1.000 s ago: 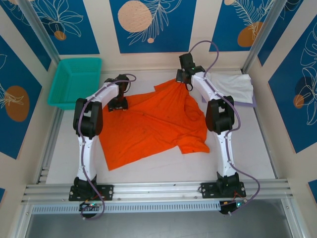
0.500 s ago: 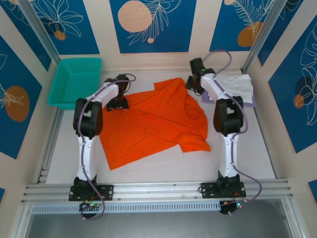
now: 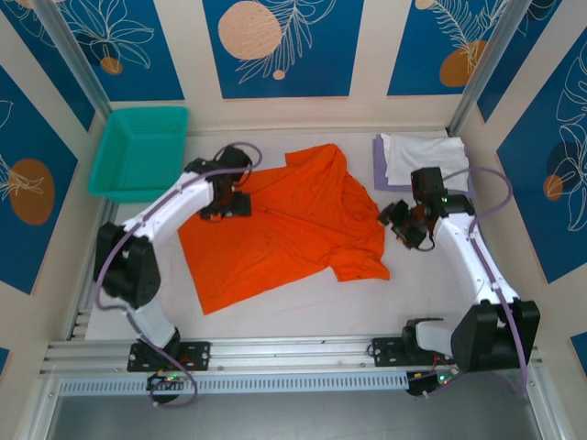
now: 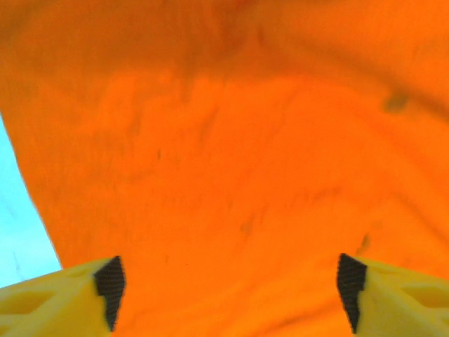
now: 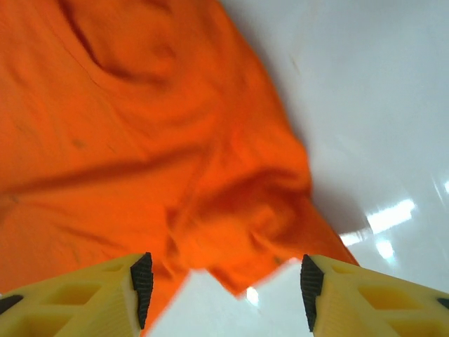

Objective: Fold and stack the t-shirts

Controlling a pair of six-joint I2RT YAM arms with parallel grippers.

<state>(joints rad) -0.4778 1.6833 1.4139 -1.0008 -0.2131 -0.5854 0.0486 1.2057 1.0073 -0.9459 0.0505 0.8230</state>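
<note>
**Step in hand (judged):** laying the orange shirt (image 3: 284,229) flat before its first fold.

**Location.** The orange shirt lies spread but rumpled on the middle of the bench (image 3: 440,293). It is well apart from the white shirt (image 3: 426,151), which rests folded on the lavender shirt (image 3: 378,170) at the far right corner.

**End effectors.**
- The left end effector (image 3: 227,205) is released, its jaws wide, and moves well above the shirt's far left part. Its wrist view shows cloth beneath the pads (image 4: 110,282) and none pinched between them.
- The right end effector (image 3: 402,225) is likewise released, just beside the shirt's right margin. Its wrist view shows a creased flap of cloth and bare bench below.

**Procedure (advised).**
1. Close each end effector on a single layer at an outer edge, not on a bunched ridge.
2. Draw the two grips apart along the bench, keeping the cloth low so that it slides rather than lifts.
3. Clear the creases on the right side first, since a fold made over them would probably set crooked.
4. Keep the cloth away from the finished pile.

**Orientation.** The long axis runs diagonally, from the near left corner toward the far centre. One sleeve-like flap points near right and another lobe points to the far side. Which end carries the collar cannot be told.
</note>
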